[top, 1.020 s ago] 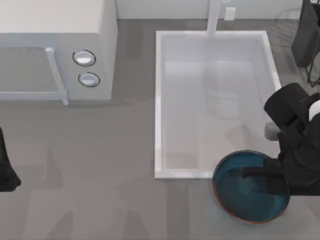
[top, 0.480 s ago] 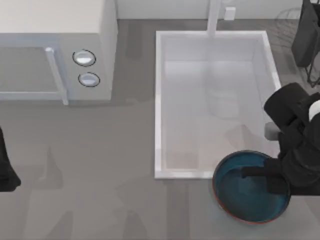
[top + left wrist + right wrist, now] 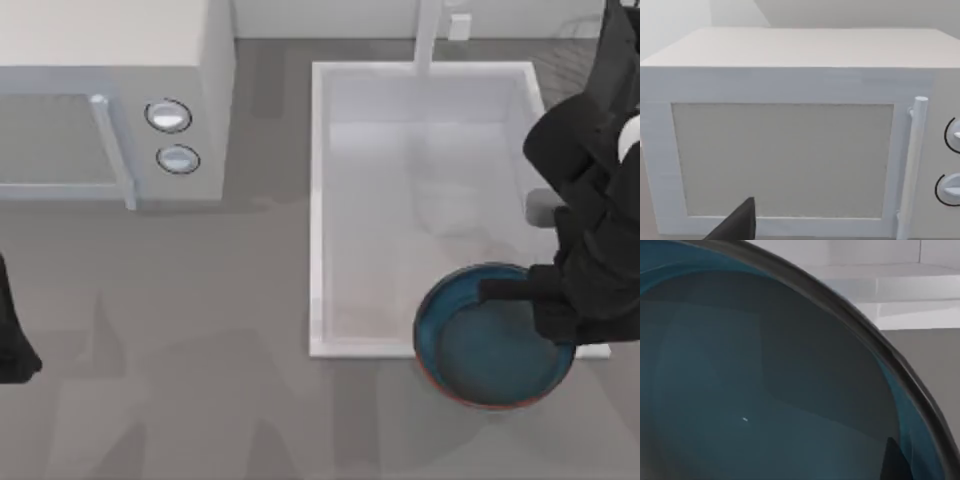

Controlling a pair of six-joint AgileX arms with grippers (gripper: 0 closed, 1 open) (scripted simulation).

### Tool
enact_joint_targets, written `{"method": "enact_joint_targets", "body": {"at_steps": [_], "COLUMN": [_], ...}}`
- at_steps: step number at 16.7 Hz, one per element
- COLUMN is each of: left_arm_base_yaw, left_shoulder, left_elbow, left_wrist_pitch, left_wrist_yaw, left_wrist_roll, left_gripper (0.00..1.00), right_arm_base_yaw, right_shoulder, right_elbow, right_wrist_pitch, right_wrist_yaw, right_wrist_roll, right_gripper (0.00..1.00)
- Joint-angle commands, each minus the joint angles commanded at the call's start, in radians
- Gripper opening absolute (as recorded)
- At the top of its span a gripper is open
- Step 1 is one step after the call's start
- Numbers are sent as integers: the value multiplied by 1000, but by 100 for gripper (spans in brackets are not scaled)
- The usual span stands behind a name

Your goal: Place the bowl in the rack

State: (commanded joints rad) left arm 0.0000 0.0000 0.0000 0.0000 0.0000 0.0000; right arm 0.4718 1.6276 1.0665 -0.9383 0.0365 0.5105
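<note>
The sink is a large white basin right of the microwave. Since the earlier frame the bowl has moved farther and a little left; it now overlaps the sink's near right corner. The right gripper has shifted with it and grasps its right rim. The left arm stays parked at the left edge. The rack wires are far right.
</note>
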Motion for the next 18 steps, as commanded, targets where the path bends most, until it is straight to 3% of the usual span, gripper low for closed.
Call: {"method": "enact_joint_targets", "body": {"at_steps": [8, 18], "left_arm_base_yaw": [0, 0], "left_shoulder": [0, 0], "left_elbow": [0, 0], "left_wrist_pitch": [0, 0], "left_wrist_yaw": [0, 0], "left_wrist_roll": [0, 0], "left_gripper": [100, 100], "right_arm_base_yaw": [-13, -40], "right_shoulder": [-77, -108], "right_elbow": [436, 481], "right_wrist_pitch": [-529, -551], "right_wrist_yaw": [-1, -19], "right_wrist_roll": [-8, -25], "right_gripper": [0, 0]}}
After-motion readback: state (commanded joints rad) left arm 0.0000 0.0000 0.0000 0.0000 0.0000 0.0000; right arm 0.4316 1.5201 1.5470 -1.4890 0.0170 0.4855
